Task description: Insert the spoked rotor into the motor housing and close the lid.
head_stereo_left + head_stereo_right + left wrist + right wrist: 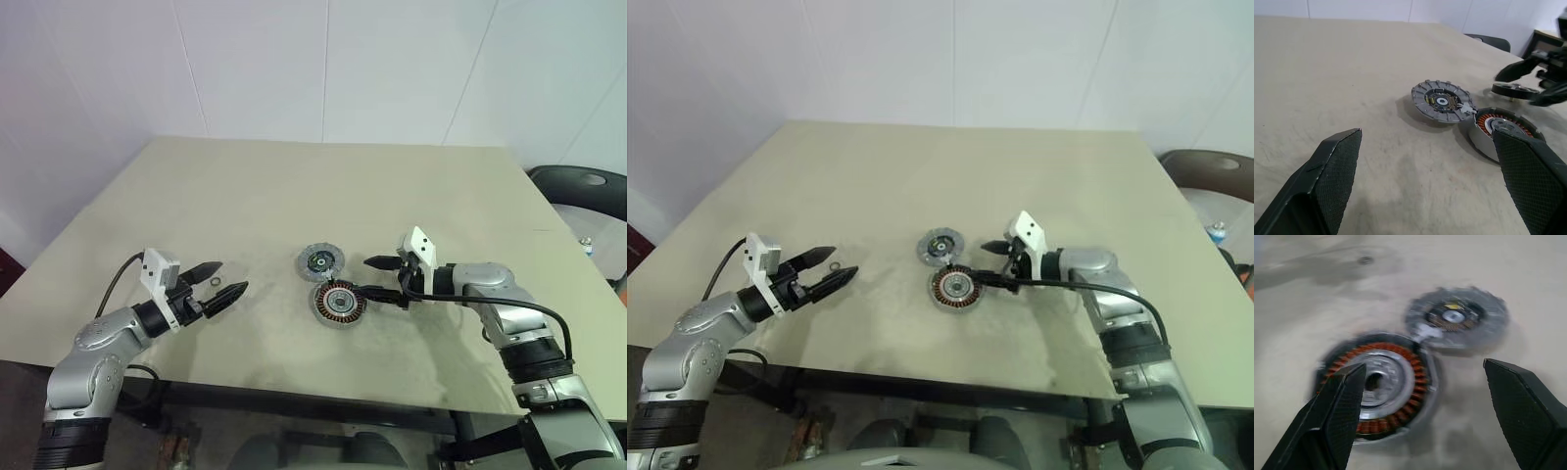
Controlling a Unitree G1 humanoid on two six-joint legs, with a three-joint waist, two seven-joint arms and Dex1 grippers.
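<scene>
Sitting on the surface (pixel 245 196), the motor housing (pixel 339 304) touches the lid (pixel 320 260). Right hand (pixel 390 279) hangs spread beside the housing, maybe to grab something. Left hand (pixel 217 282) waits spread, well apart.

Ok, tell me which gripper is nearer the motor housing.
Right. The right gripper sits open just beside the motor housing, one finger reaching its edge. The left gripper is open too, well off on the housing's other side over bare table.
</scene>
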